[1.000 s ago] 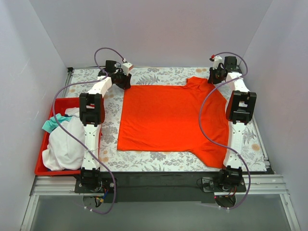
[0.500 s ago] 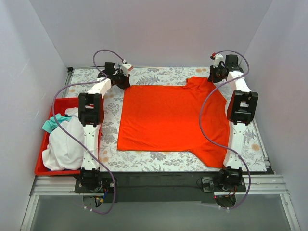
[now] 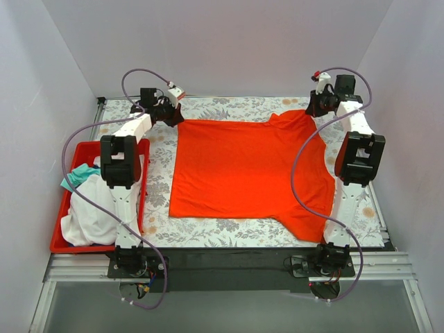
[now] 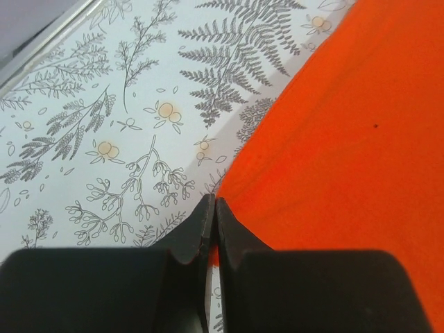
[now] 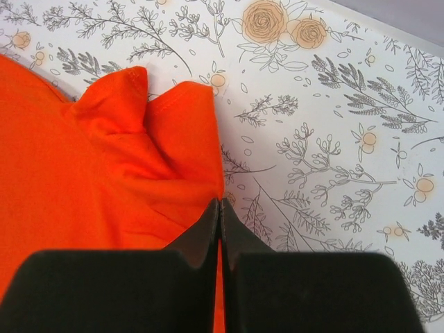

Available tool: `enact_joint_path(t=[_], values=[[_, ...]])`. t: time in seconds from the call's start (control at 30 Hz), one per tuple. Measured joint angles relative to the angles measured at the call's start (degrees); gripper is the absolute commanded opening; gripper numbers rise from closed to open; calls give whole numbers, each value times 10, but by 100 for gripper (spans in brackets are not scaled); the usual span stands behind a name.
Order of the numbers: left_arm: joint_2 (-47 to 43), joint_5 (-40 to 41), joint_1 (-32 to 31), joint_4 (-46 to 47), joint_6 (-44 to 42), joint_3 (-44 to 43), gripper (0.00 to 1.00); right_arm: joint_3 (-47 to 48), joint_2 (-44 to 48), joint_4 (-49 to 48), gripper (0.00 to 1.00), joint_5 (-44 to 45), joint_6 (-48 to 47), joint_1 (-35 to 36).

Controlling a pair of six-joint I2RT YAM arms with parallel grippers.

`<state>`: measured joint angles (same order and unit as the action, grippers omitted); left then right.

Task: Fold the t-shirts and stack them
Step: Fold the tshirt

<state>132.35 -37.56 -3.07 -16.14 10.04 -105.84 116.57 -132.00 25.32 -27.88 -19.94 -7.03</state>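
Gripping far left corner of orange-red t-shirt (image 3: 246, 170) with left jaws, far right sleeve with right jaws, both clenched. Spread flat across middle of flowery tabletop (image 3: 157, 208).

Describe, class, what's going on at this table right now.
Two robot arms are handling an orange shirt that lies spread flat on the table. The left gripper is shut on its far left corner and the right gripper is shut on its far right corner. No fold is made yet. The other shirts, white and teal, lie heaped in the bin on the left.
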Motion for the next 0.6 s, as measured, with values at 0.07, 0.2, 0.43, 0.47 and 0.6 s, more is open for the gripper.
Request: enact_joint_path(t=[0.07,0.2,0.43,0.47,0.6], values=[[-19,-8,0,5,-7,18,0,-15,15,2,1,-4,-5,-4],[-47,-20,2,17,-27,55,0,-38,38,3,1,-13,-15,-15],[-86,-28,8,20,-59,126,0,-85,84,17,1,-31,-33,-25],[-94,-28,8,23,-64,139,0,-93,91,18,1,-32,-37,-26],[-127,-29,11,29,-78,177,0,-126,119,26,1,-37,-53,-28]])
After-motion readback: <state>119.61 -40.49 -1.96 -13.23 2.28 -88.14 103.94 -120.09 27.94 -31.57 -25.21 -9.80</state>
